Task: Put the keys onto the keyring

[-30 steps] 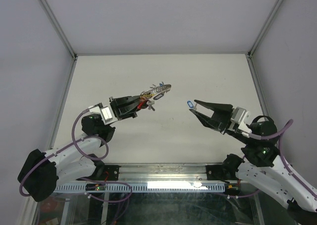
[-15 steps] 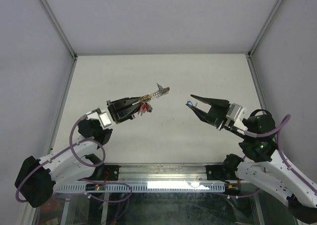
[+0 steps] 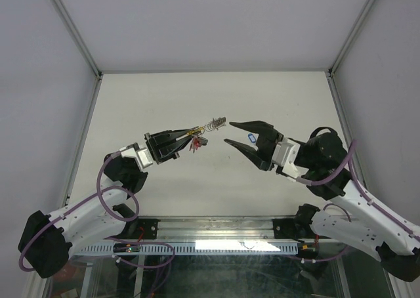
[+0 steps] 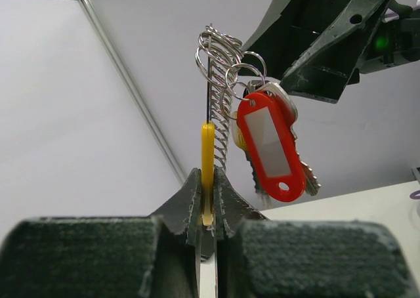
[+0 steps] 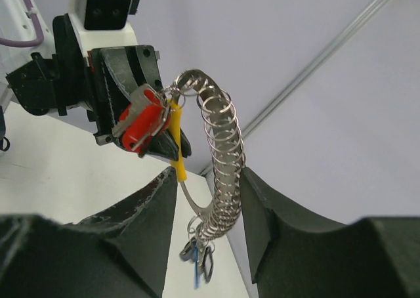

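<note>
My left gripper (image 3: pixel 190 135) (image 4: pixel 207 173) is shut on a thin yellow tag (image 4: pixel 207 160) (image 5: pixel 176 147) joined to the coiled silver keyring (image 3: pixel 213 123) (image 4: pixel 220 114) (image 5: pixel 226 153), holding it up above the table. A red-tagged key (image 4: pixel 269 147) (image 5: pixel 141 124) hangs from small rings on the coil. My right gripper (image 3: pixel 228 132) (image 5: pixel 208 173) is open, its fingertips just short of the coil's free end. A blue-tagged key (image 3: pixel 251 138) (image 5: pixel 197 272) shows deep between those fingers. I cannot tell whether it hangs from the coil or lies below it.
The white table (image 3: pixel 216 94) is walled by pale panels with metal corner posts (image 3: pixel 79 42). A metal rail (image 3: pixel 216 229) runs along the near edge by both arm bases.
My right gripper has moved left until its fingertips are close to the coil's end, and its jaws have widened. The left gripper has turned slightly with the keyring.
</note>
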Available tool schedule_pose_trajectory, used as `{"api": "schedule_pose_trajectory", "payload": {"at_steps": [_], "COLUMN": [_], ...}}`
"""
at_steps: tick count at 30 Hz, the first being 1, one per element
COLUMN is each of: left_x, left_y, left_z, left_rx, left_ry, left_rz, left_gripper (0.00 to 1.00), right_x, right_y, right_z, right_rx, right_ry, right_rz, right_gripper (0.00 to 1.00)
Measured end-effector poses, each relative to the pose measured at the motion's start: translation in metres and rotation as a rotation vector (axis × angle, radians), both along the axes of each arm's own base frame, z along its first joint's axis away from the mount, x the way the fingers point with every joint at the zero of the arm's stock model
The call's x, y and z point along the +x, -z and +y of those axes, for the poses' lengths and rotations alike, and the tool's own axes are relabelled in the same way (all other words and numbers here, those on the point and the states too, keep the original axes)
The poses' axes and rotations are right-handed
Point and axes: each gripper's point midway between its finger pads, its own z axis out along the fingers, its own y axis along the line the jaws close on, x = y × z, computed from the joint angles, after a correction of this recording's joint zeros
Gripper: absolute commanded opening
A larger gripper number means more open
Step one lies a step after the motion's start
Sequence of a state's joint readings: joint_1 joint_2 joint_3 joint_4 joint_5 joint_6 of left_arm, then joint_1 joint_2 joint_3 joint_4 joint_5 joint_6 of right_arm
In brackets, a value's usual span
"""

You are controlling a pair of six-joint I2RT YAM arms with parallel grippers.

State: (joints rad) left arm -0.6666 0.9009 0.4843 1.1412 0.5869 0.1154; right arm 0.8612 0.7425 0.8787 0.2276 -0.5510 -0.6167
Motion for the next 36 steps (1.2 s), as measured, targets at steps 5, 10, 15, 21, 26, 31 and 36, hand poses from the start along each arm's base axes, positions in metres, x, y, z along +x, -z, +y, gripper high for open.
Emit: {"api": "schedule_pose_trajectory", "payload": {"at_steps": [5,10,15,21,26,31,36], "left_x": [0.001,-0.002,-0.005,-0.007,-0.009,-0.009,-0.009], "left_y": [0.003,0.005,0.007,0.007,0.008,0.008,0.009], "left_z": [-0.001,-0.003,-0.004,-0.005,-0.006,-0.006,-0.006], "left_rx": [0.011,0.024,0.035,0.041,0.047,0.049,0.053], "left_ry": [0.000,0.017,0.032,0.040,0.048,0.050,0.052], "left_rz": [0.007,-0.002,-0.010,-0.014,-0.019,-0.019,-0.018], "left_gripper": [0.00,0.00,0.00,0.00,0.00,0.00,0.00], "right_x": [-0.008,-0.007,0.000,0.001,-0.002,-0.003,-0.005], "right_y": [-0.008,-0.014,-0.013,-0.018,-0.021,-0.024,-0.025], "right_z": [0.011,0.020,0.030,0.033,0.034,0.033,0.033], "right_rx": [0.016,0.049,0.067,0.094,0.108,0.118,0.122], "right_ry": [-0.051,-0.070,-0.069,-0.079,-0.090,-0.096,-0.099], "right_rz": [-0.014,0.006,0.035,0.047,0.055,0.053,0.052], "right_gripper": [0.48,0.52,0.49,0.41,0.40,0.46,0.47]}}
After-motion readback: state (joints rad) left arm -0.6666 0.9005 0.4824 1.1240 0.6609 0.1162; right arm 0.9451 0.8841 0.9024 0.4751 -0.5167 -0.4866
